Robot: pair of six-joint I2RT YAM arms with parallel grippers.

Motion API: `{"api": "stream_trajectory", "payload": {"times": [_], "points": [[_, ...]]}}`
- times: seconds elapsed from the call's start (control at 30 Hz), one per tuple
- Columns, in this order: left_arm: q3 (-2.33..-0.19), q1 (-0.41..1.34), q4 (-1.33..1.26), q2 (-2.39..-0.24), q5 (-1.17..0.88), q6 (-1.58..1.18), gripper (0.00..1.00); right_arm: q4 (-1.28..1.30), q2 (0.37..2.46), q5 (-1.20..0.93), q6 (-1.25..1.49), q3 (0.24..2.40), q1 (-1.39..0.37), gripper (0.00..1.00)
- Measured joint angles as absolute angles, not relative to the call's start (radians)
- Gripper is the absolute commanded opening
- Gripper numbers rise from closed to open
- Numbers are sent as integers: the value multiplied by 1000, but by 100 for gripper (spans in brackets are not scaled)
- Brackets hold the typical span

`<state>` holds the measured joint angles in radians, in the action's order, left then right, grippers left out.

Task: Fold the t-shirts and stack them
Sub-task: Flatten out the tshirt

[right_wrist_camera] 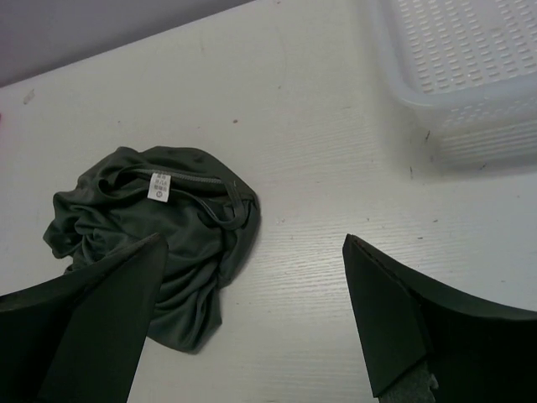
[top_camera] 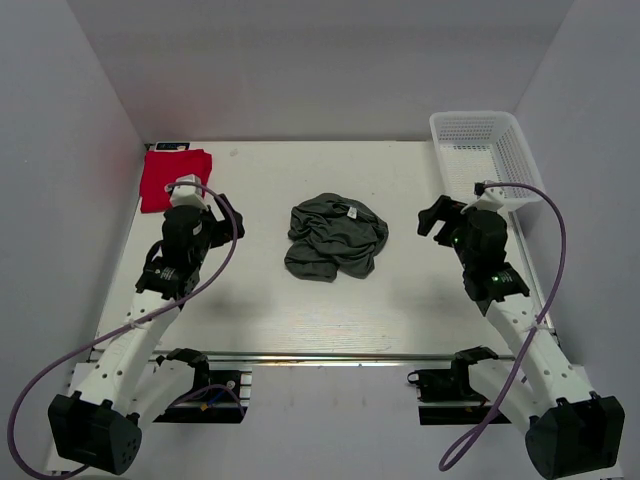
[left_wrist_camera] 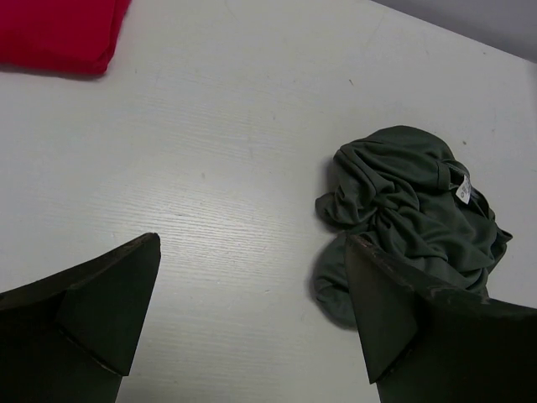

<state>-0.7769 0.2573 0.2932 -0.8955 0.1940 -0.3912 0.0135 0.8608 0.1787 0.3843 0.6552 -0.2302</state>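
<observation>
Red t-shirt (top_camera: 175, 178) folded flat, far-left corner of white woodgrain desk (top_camera: 400, 290). Left gripper (left_wrist_camera: 252, 243) spread wide, empty, over bare desk. Dark grey-green t-shirt (top_camera: 335, 235) crumpled mid-desk, white neck label up. Right gripper (right_wrist_camera: 253, 242) spread wide, empty. White mesh basket (top_camera: 470, 116) far-right corner. Plain pale walls (top_camera: 330, 60) on three sides.

Open table (top_camera: 250, 310) all round crumpled grey-green shirt (top_camera: 335, 237) at centre. Red shirt (top_camera: 174, 178) fills far-left corner, basket (top_camera: 480, 150) blocks far-right corner. Walls (top_camera: 330, 70) close three sides.
</observation>
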Motion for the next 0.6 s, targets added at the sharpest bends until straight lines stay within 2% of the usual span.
{"api": "stream_trajectory", "payload": {"times": [0.23, 0.33, 0.47, 0.6], "points": [[-764, 258, 257, -932, 82, -383, 100, 36, 931, 125, 365, 656, -230, 90], [-757, 264, 198, -1030, -59, -365, 100, 36, 989, 88, 345, 668, -230, 90], [-753, 288, 102, -1219, -266, -353, 91, 54, 1124, 19, 315, 731, -231, 90], [-743, 349, 43, -1380, -389, -355, 88, 51, 1250, -26, 299, 791, -232, 90]]}}
